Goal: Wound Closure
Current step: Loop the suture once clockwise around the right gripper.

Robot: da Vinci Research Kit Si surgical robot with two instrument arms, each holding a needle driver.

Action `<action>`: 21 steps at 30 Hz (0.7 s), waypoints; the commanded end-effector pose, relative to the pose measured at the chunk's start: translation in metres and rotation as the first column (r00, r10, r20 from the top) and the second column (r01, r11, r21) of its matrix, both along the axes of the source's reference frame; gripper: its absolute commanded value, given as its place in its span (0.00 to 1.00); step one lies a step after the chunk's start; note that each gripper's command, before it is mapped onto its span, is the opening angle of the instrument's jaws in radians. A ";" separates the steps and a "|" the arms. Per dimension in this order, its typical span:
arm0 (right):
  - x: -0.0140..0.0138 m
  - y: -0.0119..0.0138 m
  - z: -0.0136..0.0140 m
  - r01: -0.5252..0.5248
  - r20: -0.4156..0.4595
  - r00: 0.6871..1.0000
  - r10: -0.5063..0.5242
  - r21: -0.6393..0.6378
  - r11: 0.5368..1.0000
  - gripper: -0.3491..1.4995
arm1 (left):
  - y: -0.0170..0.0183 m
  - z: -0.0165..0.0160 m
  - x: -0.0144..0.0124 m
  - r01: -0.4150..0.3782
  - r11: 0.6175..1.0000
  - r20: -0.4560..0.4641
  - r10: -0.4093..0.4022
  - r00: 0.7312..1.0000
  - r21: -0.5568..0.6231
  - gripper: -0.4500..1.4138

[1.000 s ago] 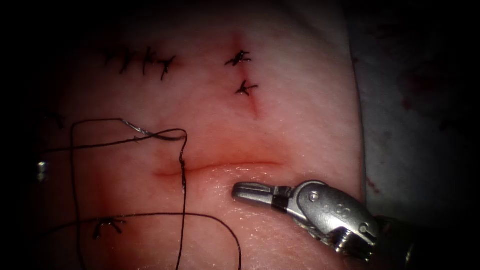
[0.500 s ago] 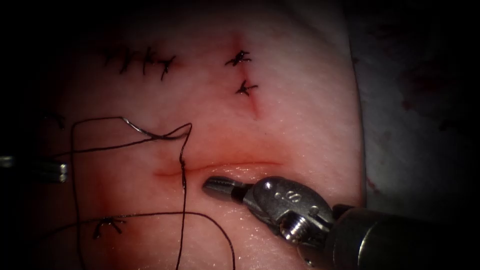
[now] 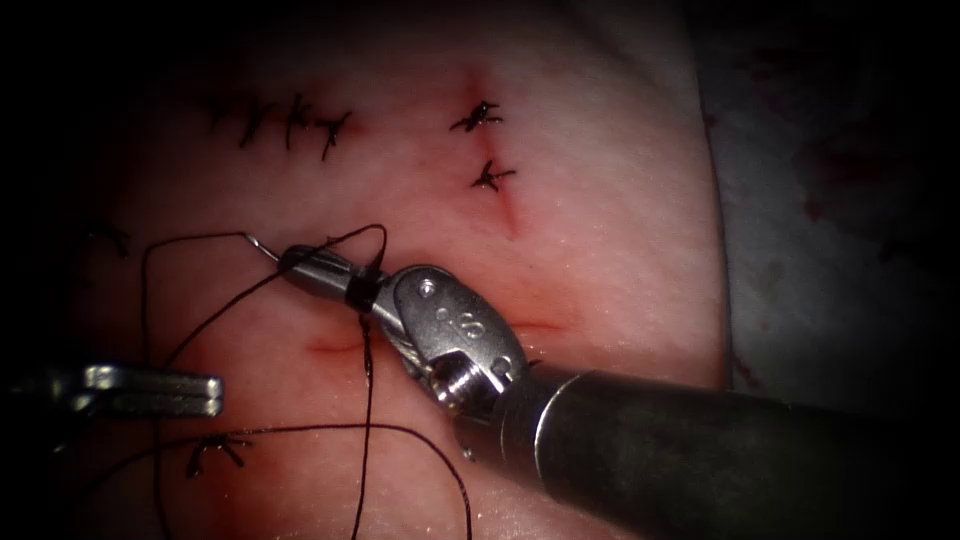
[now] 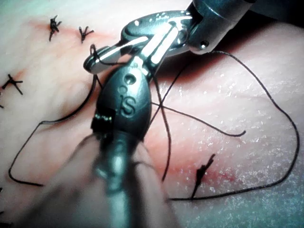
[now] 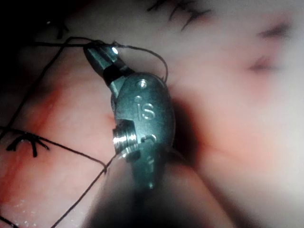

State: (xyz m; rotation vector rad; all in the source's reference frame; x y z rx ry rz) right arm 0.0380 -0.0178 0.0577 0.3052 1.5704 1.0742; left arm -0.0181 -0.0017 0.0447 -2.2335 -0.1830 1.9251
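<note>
The tissue (image 3: 600, 230) has a horizontal cut (image 3: 540, 325) with the dark thread (image 3: 366, 400) crossing its left end. The curved needle (image 3: 262, 247) lies on the surface above the cut's left end, not in the tissue. My right tool (image 3: 296, 262) reaches over the cut, shut on the needle's right end; the same jaws (image 5: 97, 51) meet the thread (image 5: 142, 51) in the right wrist view. My left tool (image 3: 215, 392) lies low at the left, below the cut line, shut. A taut strand (image 3: 215, 320) runs from it up to the needle. Loose thread (image 4: 280, 123) loops over the tissue.
Tied stitches sit on a short upper cut (image 3: 480, 117) (image 3: 492, 177), in a row at the upper left (image 3: 285, 125), and one at the lower left (image 3: 215, 452). A white cloth (image 3: 840, 200) borders the tissue on the right. Red fluid tints the tissue around the cut.
My right tool swung from below the cut up and left onto the needle. My left tool came further in from the left and lower, and the strand tilted with it.
</note>
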 end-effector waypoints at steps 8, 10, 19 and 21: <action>0.0022 0.0011 -0.0001 0.048 -0.248 0.967 -0.052 -0.022 0.999 0.00 | -0.0005 0.0032 -0.0007 -0.003 0.999 0.022 0.002 1.000 0.039 0.00; 0.0024 0.0014 -0.0003 0.063 -0.287 0.956 -0.064 -0.013 0.998 0.00 | -0.0004 0.0037 -0.0013 -0.012 0.998 0.040 0.010 0.999 0.056 0.00; 0.0020 0.0022 -0.0038 0.139 -0.427 0.895 -0.129 -0.009 0.990 0.00 | 0.0011 0.0121 -0.0016 -0.038 0.991 0.064 0.030 0.997 0.132 0.00; 0.0015 0.0026 -0.0043 0.145 -0.433 0.892 -0.128 0.007 0.989 0.00 | 0.0014 0.0133 -0.0014 -0.042 0.989 0.051 0.035 0.998 0.140 0.00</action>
